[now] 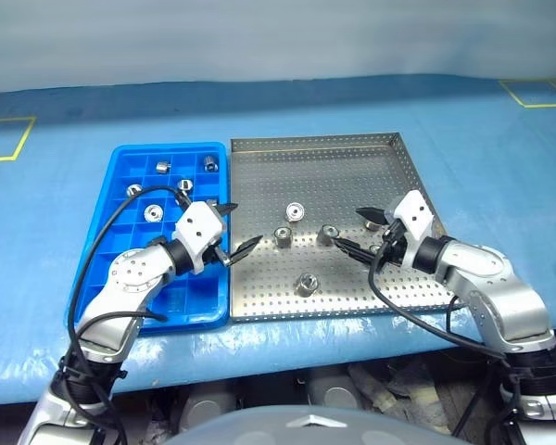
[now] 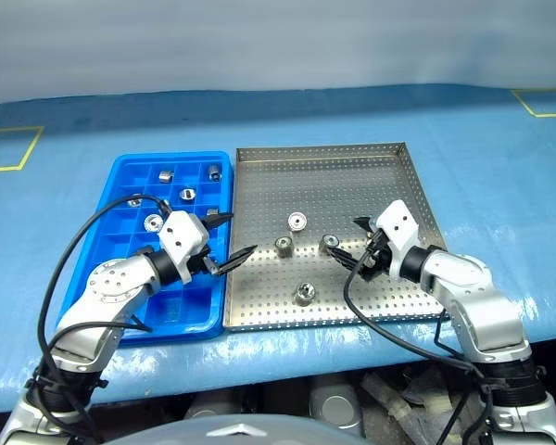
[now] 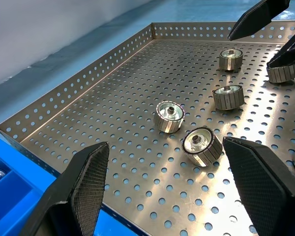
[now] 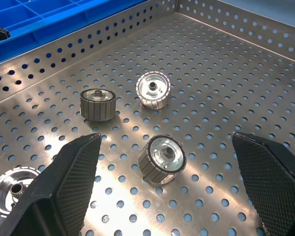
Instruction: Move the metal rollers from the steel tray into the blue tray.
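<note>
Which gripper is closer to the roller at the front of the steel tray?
Right, narrowly. The left gripper hangs open beside the tray's blue-tray edge, up-left of that roller; the right gripper sits open up-right of it.

The two head views look forward and down from above the worktop (image 1: 371, 111), taking in the whole blue tray (image 1: 120, 185) and steel tray (image 1: 352, 176) from a moderate distance. They share nearly the same scene, the right eye offset slightly sideways.

The left wrist view sits low and close over the steel tray's floor (image 3: 137, 64), facing across it from the blue tray's side toward the far corner, between its own fingers (image 3: 83, 182).

The right wrist view, equally close, faces the opposite way, toward the blue tray (image 4: 49, 14). Both wrist views share the rollers (image 4: 162, 158) at the tray's middle.
</note>
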